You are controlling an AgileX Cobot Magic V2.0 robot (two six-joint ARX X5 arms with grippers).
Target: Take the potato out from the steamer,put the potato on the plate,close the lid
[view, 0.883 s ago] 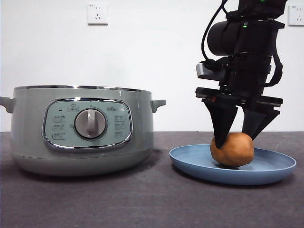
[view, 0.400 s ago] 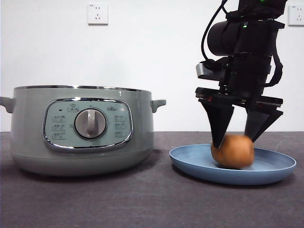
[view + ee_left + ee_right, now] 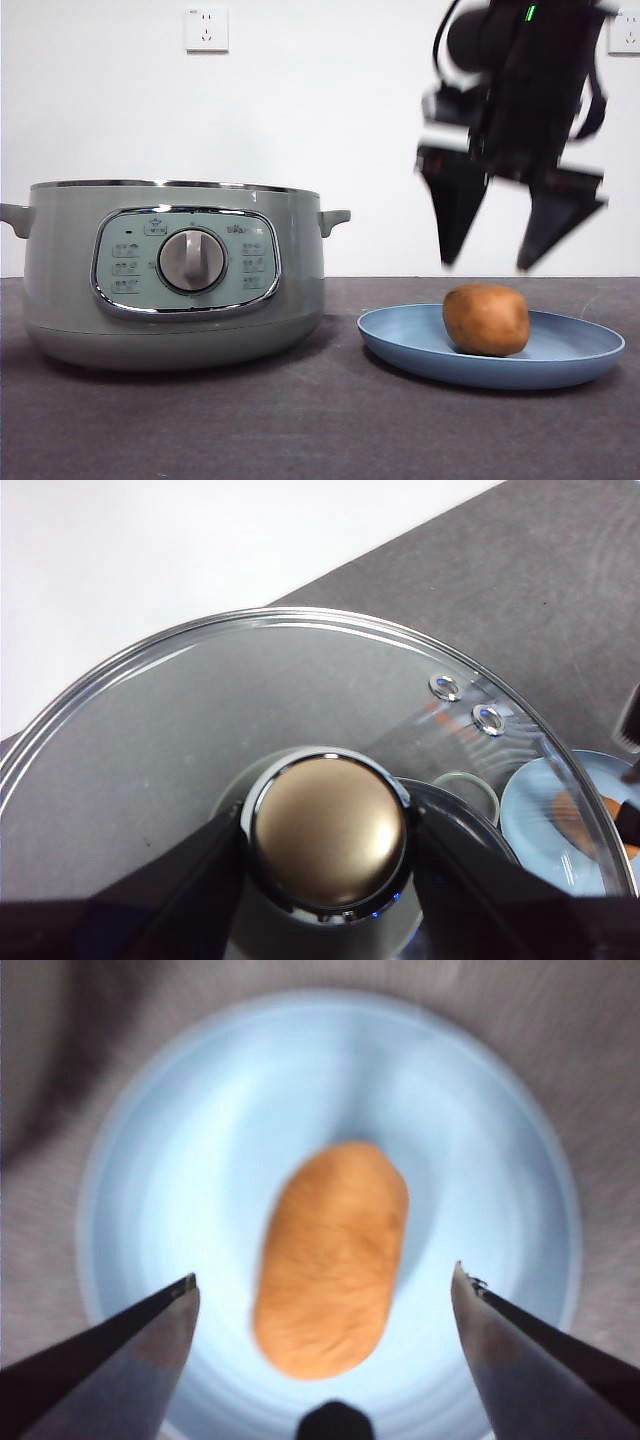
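Note:
The orange-brown potato (image 3: pixel 486 319) (image 3: pixel 332 1258) lies on the light blue plate (image 3: pixel 580 355) (image 3: pixel 200 1110), right of the sage-green steamer (image 3: pixel 170 270), which stands without its lid. My right gripper (image 3: pixel 487 265) (image 3: pixel 324 1274) hangs open a little above the potato, touching nothing. In the left wrist view my left gripper (image 3: pixel 328 832) is shut on the knob (image 3: pixel 328 825) of the glass lid (image 3: pixel 200 710), holding it up over the table. The lid is out of the front view. Through the glass I see part of the plate (image 3: pixel 530 800).
Dark grey table surface runs in front of the steamer and plate. A white wall with a socket (image 3: pixel 206 28) stands behind. The right arm fills the upper right of the front view.
The right gripper opened wider, let go of the potato and rose a little above it. The potato rocked and settled on the plate.

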